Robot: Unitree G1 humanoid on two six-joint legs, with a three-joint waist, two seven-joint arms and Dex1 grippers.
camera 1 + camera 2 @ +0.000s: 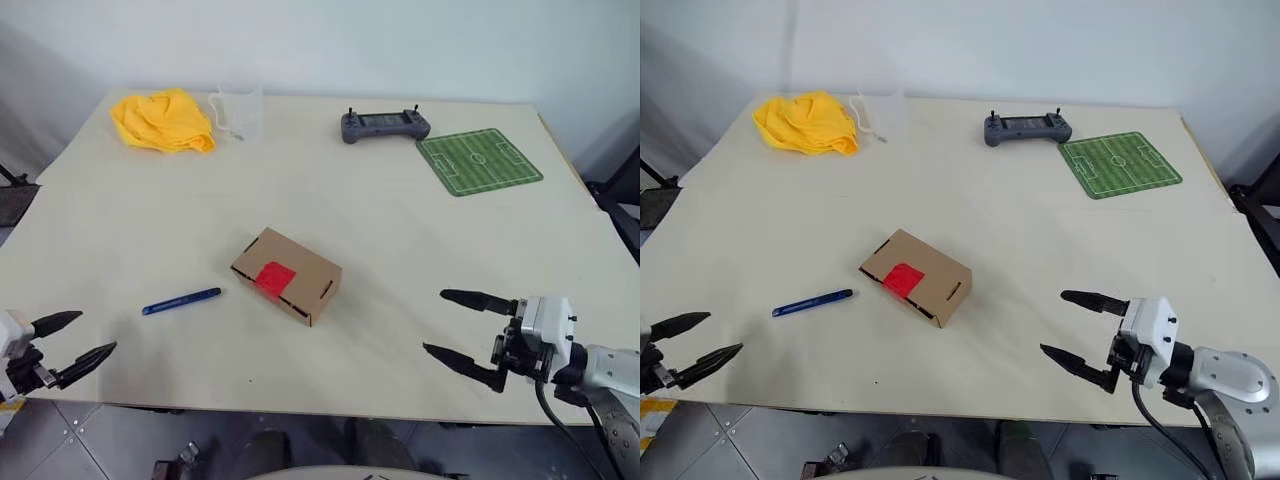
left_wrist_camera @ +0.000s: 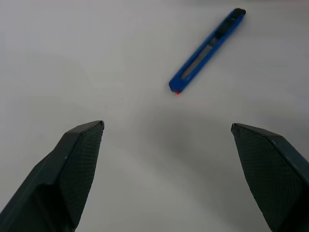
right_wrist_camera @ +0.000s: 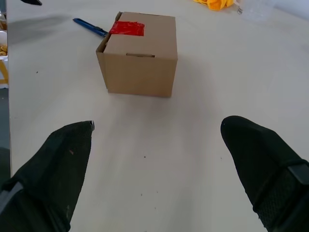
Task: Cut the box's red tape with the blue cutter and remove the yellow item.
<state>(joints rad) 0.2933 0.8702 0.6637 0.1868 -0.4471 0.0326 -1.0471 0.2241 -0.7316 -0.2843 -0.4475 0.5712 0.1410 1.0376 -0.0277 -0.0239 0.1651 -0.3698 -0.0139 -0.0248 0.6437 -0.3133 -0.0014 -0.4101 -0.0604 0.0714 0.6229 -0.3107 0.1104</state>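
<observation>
Matt brown cardboard box with glossy red tape, smooth blue plastic cutter left of it, crumpled yellow cloth beyond, all on a smooth matt pale table; textured black gripper pads.

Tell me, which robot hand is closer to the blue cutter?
The left. The left gripper hovers open near the table's front edge, just short of the blue cutter. The right gripper is open too, but far across, to the right of the box.
</observation>
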